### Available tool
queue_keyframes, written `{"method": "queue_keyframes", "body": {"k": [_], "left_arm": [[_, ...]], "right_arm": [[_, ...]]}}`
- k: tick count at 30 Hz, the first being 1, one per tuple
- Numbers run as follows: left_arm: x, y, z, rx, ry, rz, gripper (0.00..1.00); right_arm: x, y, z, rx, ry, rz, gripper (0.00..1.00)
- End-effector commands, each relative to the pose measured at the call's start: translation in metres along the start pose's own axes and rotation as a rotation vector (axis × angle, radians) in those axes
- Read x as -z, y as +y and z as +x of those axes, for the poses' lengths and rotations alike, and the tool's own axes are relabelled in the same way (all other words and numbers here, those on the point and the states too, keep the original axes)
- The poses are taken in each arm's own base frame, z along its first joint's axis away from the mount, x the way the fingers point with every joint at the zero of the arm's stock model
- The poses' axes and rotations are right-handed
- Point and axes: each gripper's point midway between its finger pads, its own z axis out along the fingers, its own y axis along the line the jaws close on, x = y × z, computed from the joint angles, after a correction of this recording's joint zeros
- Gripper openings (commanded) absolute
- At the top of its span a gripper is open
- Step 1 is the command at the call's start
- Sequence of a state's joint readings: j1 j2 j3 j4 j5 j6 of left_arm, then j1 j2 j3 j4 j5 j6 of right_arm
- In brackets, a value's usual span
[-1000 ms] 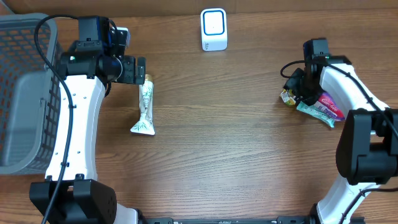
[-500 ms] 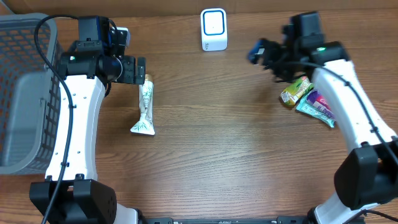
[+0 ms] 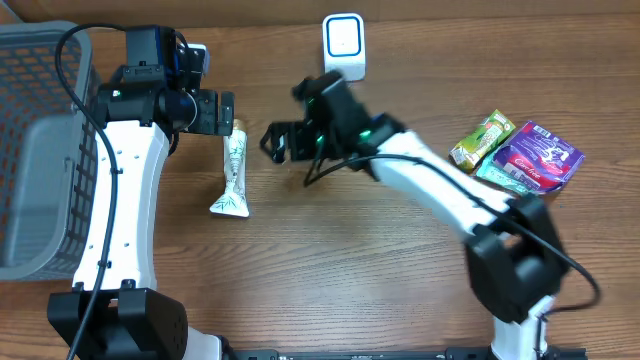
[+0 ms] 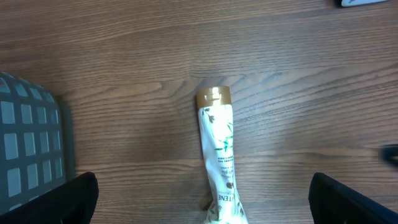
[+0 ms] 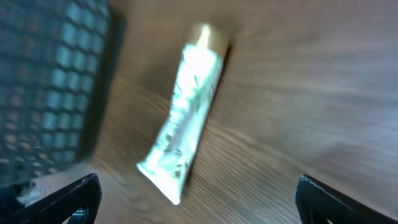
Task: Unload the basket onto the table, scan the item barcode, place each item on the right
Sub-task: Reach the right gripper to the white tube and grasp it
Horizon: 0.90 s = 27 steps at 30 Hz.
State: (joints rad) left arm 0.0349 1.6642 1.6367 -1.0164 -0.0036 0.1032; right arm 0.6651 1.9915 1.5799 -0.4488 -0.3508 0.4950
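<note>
A white tube with a gold cap and green leaf print (image 3: 232, 172) lies flat on the wooden table. My left gripper (image 3: 224, 112) hovers open just beyond its cap end. In the left wrist view the tube (image 4: 219, 155) runs down between the wide-apart fingertips of that gripper (image 4: 202, 202). My right gripper (image 3: 270, 142) is open, a little to the right of the tube and apart from it. The right wrist view is blurred and shows the tube (image 5: 186, 118) ahead of the open right gripper (image 5: 199, 199). A white scanner with a blue outline (image 3: 344, 46) stands at the back centre.
A grey mesh basket (image 3: 30, 150) fills the left side and shows in both wrist views (image 4: 28, 149) (image 5: 50, 81). At the right lie a yellow-green snack packet (image 3: 483, 138) and a purple packet (image 3: 540, 155).
My right arm has swung from the packets at the right across the table to just right of the tube, with its jaws opened. The left arm has not moved.
</note>
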Motion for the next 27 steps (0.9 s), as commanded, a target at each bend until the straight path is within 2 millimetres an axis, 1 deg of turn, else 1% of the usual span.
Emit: {"method": "queue_keyframes", "body": {"k": [1,2,6,10,13,16,19,21,23,24,26,27], "left_arm": [[0.011,0.002,-0.004,0.021,-0.029,-0.004,1.00],[0.011,0.002,-0.004,0.021,-0.029,-0.004,1.00],[0.011,0.002,-0.004,0.021,-0.029,-0.004,0.99],[0.011,0.002,-0.004,0.021,-0.029,-0.004,1.00],[0.011,0.002,-0.004,0.021,-0.029,-0.004,1.00],[0.011,0.002,-0.004,0.021,-0.029,-0.004,1.00],[0.011,0.002,-0.004,0.021,-0.029,-0.004,1.00],[0.011,0.002,-0.004,0.021,-0.029,-0.004,1.00],[0.011,0.002,-0.004,0.021,-0.029,-0.004,1.00],[0.011,0.002,-0.004,0.021,-0.029,-0.004,1.00],[0.011,0.002,-0.004,0.021,-0.029,-0.004,1.00],[0.011,0.002,-0.004,0.021,-0.029,-0.004,1.00]], "right_arm": [[-0.039,0.012,0.015,0.035,0.028,-0.020,1.00],[-0.048,0.015,0.020,0.046,0.031,-0.029,1.00],[-0.071,0.026,0.031,0.081,0.032,-0.061,1.00],[-0.093,0.027,0.036,0.111,0.025,-0.033,1.00],[-0.114,0.030,0.040,0.148,0.032,-0.024,1.00],[-0.132,0.029,0.041,0.166,0.016,0.015,1.00],[-0.142,0.022,0.044,0.177,-0.008,0.068,0.99],[-0.144,0.018,0.043,0.182,-0.030,0.106,0.98],[-0.145,0.013,0.041,0.186,-0.055,0.144,0.94],[-0.145,0.013,0.039,0.189,-0.067,0.152,0.90],[-0.145,0.015,0.037,0.194,-0.084,0.156,0.79],[-0.145,0.016,0.037,0.195,-0.087,0.153,0.69]]}}
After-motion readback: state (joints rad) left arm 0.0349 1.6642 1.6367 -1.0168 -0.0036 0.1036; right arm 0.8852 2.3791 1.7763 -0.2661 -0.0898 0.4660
